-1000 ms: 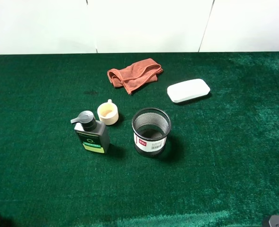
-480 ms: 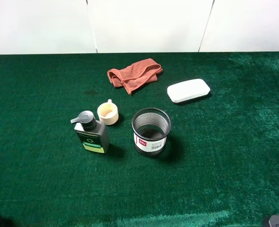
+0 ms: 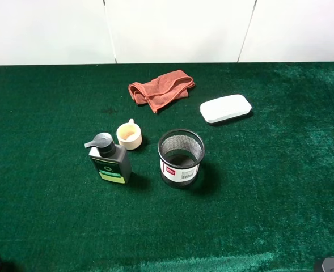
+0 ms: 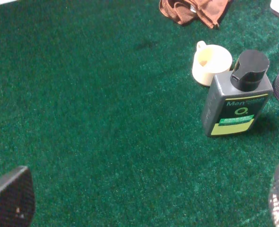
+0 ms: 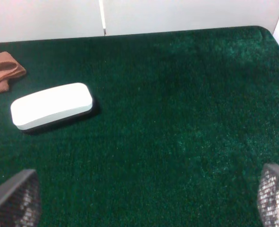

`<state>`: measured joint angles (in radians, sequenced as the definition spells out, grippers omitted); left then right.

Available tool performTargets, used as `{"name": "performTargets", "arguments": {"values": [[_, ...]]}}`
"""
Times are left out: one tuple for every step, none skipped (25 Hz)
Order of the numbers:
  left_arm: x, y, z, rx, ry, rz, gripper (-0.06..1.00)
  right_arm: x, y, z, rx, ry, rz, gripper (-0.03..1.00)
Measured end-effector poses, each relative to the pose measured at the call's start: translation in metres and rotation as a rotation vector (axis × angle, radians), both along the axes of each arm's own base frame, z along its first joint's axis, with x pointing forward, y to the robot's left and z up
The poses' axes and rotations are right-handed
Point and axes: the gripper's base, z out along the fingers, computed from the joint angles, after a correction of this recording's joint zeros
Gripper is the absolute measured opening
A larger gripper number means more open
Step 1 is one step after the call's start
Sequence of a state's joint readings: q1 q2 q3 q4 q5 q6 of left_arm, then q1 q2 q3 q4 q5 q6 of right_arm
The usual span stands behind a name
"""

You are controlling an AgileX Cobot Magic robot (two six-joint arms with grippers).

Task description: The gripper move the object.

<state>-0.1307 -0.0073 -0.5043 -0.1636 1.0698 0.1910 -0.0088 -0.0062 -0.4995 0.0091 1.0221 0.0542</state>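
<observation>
Lying flat just beside the rust-red cloth point(image 3: 161, 89), the white case point(image 3: 225, 108) could be pushed away if the wide-apart right gripper point(image 5: 144, 208) is lowered off-centre.

Flat white oblong case point(image 3: 225, 108) with rounded ends, closed, lying slightly angled on green felt, nothing touching it

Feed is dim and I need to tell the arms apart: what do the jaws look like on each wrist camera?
Little shows. The left gripper has dark grey jaws with a fine dotted grip texture at the frame corners. The right gripper has matching grey, mesh-patterned jaws. No cables, markings or brackets are visible.
</observation>
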Motion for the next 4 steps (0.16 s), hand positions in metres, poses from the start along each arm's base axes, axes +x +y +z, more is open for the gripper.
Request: {"name": "performTargets", "arguments": {"values": [[0.0, 0.0, 0.0, 0.0, 0.0, 0.0, 0.99, 0.0, 0.0, 0.0, 0.0, 0.0, 0.0, 0.69], [0.0, 0.0, 0.0, 0.0, 0.0, 0.0, 0.99, 0.0, 0.0, 0.0, 0.0, 0.0, 0.0, 0.69], [0.0, 0.0, 0.0, 0.0, 0.0, 0.0, 0.99, 0.0, 0.0, 0.0, 0.0, 0.0, 0.0, 0.69], [0.0, 0.0, 0.0, 0.0, 0.0, 0.0, 0.99, 0.0, 0.0, 0.0, 0.0, 0.0, 0.0, 0.69]]}}
